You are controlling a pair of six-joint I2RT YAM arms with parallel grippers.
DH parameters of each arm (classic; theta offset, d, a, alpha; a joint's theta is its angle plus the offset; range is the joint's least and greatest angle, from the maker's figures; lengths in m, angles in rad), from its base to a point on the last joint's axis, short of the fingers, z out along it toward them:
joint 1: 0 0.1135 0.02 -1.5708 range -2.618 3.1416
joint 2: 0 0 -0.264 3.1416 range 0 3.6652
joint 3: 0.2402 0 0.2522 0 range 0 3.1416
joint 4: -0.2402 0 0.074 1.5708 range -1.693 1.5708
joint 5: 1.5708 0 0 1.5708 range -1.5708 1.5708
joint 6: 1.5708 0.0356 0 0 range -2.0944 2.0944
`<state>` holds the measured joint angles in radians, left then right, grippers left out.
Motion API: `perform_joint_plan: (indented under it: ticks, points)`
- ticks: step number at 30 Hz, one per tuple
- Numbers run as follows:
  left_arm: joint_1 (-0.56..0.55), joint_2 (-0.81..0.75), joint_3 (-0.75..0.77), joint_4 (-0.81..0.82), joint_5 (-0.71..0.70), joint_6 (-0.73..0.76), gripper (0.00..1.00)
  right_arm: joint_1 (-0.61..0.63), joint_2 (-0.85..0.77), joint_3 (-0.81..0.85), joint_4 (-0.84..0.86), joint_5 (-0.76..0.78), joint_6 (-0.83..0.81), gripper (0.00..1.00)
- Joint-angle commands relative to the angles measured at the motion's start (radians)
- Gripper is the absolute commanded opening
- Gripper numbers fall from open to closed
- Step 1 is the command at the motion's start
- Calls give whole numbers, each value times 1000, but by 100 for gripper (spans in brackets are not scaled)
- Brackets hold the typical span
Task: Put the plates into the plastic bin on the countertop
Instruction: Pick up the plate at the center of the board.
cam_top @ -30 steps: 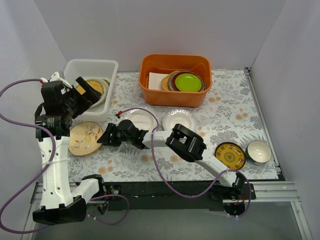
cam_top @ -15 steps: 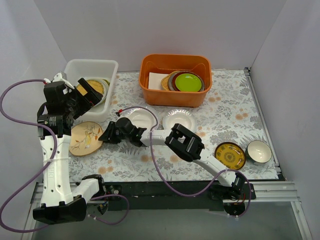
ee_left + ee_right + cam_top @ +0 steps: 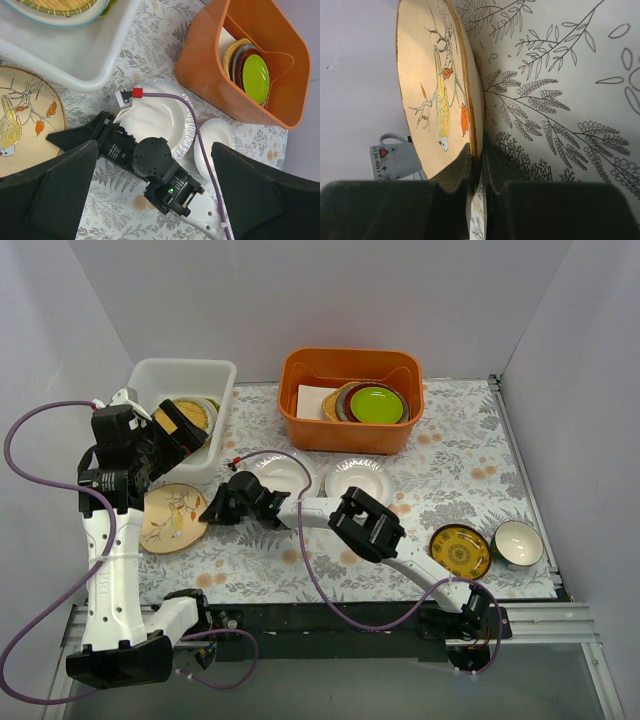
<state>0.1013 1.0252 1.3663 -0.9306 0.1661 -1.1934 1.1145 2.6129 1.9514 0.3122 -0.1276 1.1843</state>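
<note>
A cream plate (image 3: 165, 517) painted with a bird lies on the fern-printed countertop (image 3: 440, 455), in front of the white plastic bin (image 3: 180, 372). My right gripper (image 3: 212, 512) reaches across to the plate's right edge. In the right wrist view its jaws (image 3: 477, 160) are pinched on the plate's rim (image 3: 435, 75). A yellow woven plate (image 3: 195, 412) sits on other plates inside the bin. My left gripper (image 3: 178, 428) hovers wide open and empty by the bin's near corner. Two white plates (image 3: 283, 475) (image 3: 360, 478) lie mid-counter, and a dark brown-gold plate (image 3: 460, 550) lies at the right.
An orange tub (image 3: 350, 365) at the back holds a lime-green plate (image 3: 377, 403) on a stack. A cream bowl-like dish (image 3: 518, 543) sits at the far right. The right arm and its purple cable (image 3: 190, 107) stretch over the white plates. Grey walls close in three sides.
My right gripper's jaws have closed onto the cream plate's rim, and that gripper crept slightly leftward. The left arm has barely shifted.
</note>
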Motion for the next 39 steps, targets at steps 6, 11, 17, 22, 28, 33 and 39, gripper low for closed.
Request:
perform_joint_plan:
  ticks: [6,11,17,22,28,33,39]
  points:
    - [-5,-27,-22,26,9,0,98,-25,-86,-95,-58,-9,-94,1]
    - [-5,-31,-19,30,10,-8,98,-25,-155,-158,-58,-3,-136,1]
    - [-3,-25,-6,33,10,-9,98,-25,-286,-294,-16,25,-166,1]
    - [-5,-16,10,32,6,-9,98,-25,-405,-403,27,40,-178,1]
    - [-5,-2,25,26,-36,5,98,-25,-542,-532,36,58,-196,1]
    - [-5,10,24,30,-27,9,98,-28,-681,-620,30,79,-219,1]
    - [-3,-31,-25,68,-19,29,98,-45,-868,-706,-9,123,-256,1]
